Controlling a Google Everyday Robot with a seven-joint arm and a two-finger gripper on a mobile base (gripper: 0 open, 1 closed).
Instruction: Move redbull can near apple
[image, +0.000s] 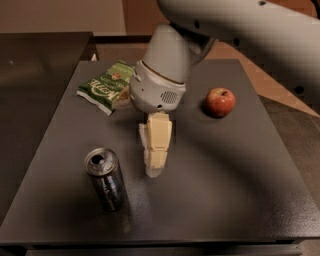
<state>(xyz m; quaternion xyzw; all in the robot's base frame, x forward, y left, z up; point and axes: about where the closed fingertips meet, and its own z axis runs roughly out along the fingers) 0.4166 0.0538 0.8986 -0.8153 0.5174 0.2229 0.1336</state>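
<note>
The redbull can (106, 181) stands upright at the front left of the dark table (235, 195), its silver top with the pull-tab opening facing up. The red apple (220, 102) sits at the right of the table, farther back. My gripper (154, 169) hangs from the grey wrist over the middle of the table, fingers pointing down. It is just right of the can and a little behind it, not touching it, and well left of the apple. It looks open and holds nothing.
A flat green snack bag (105, 86) lies at the back left of the table, partly behind my wrist. The grey arm (240, 25) crosses the top right. A second dark surface (35, 70) adjoins on the left.
</note>
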